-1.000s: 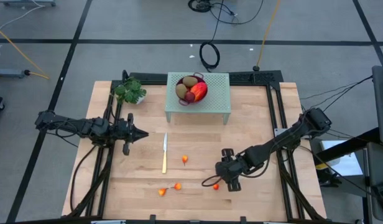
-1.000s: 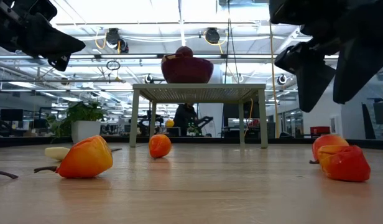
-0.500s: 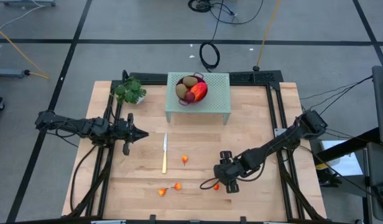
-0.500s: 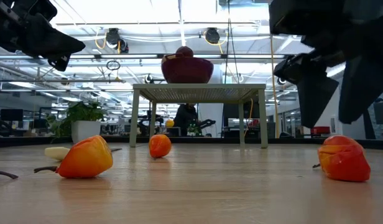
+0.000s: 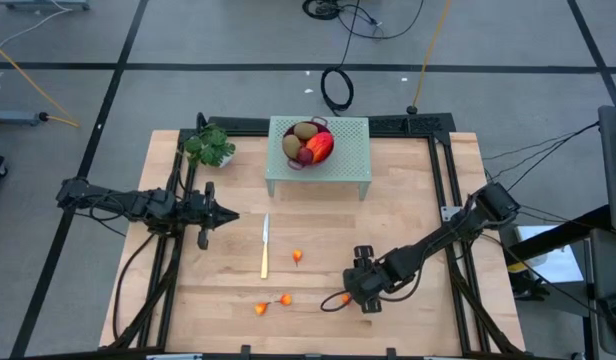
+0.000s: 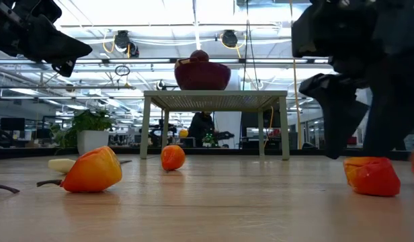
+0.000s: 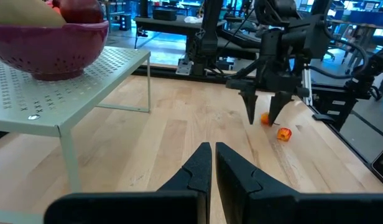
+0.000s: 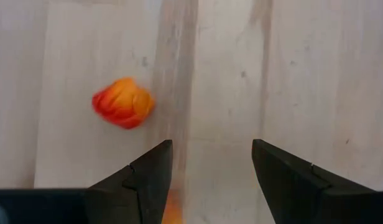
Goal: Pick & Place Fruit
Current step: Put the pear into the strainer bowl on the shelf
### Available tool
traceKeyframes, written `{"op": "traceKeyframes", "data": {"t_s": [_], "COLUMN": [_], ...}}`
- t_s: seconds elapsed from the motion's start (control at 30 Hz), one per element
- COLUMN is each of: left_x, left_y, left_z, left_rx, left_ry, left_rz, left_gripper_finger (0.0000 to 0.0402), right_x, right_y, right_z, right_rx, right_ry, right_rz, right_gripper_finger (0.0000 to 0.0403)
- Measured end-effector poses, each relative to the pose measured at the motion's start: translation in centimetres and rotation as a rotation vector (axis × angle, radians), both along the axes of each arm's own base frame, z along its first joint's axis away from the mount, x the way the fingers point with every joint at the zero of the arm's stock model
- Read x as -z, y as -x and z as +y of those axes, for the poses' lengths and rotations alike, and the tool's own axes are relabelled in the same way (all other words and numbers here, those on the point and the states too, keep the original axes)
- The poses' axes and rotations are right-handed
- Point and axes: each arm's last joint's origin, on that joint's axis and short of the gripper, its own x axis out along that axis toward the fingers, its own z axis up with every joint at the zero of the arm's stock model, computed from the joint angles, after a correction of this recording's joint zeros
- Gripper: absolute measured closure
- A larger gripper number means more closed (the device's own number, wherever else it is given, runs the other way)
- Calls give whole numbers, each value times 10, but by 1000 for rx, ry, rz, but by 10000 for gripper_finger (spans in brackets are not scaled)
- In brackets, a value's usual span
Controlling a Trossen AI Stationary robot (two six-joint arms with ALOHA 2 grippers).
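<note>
Left end effector (image 5: 231,216) hangs over the left side of the wooden tabletop (image 5: 408,190), fingers pressed together, clenched on nothing. Just right of it a slim yellow-handled knife (image 5: 265,247) lies flat. Behind, a green plant (image 5: 210,145) sits at the far left corner. Tiny orange-red fruit are scattered on the near half: two (image 5: 261,309) close together near the front edge, one (image 5: 297,257) just right of the knife. At the far middle a pale green stand (image 5: 348,155) carries a dark red bowl (image 5: 308,160) with the kiwi-like ovals (image 5: 303,131), a dark red ball (image 5: 306,155) and the mango-like fruit (image 5: 322,145) inside. Right end effector (image 5: 350,297) is low over the near right part, fingers spread apart, holding nothing, with one orange-red piece (image 8: 122,102) beside a finger and another peeking between the fingers.
</note>
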Motion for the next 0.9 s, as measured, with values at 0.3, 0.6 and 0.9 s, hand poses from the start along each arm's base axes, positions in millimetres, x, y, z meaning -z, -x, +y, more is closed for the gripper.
{"op": "traceKeyframes", "data": {"t_s": [0.3, 0.6, 0.9], "left_x": [0, 0, 0], "left_y": [0, 0, 0], "left_z": [0, 0, 0], "left_rx": [0, -1, -1], "left_ry": [2, 8, 12], "left_rz": [0, 0, -1], "left_gripper_finger": [380, 380, 380], "right_x": [-1, -39, -33], "right_y": [-1, 13, 39], "right_z": [0, 17, 35], "right_rx": [2, -86, -167], "right_ry": [9, -36, 21], "right_rz": [-18, -106, -4], "right_gripper_finger": [190, 190, 190]}}
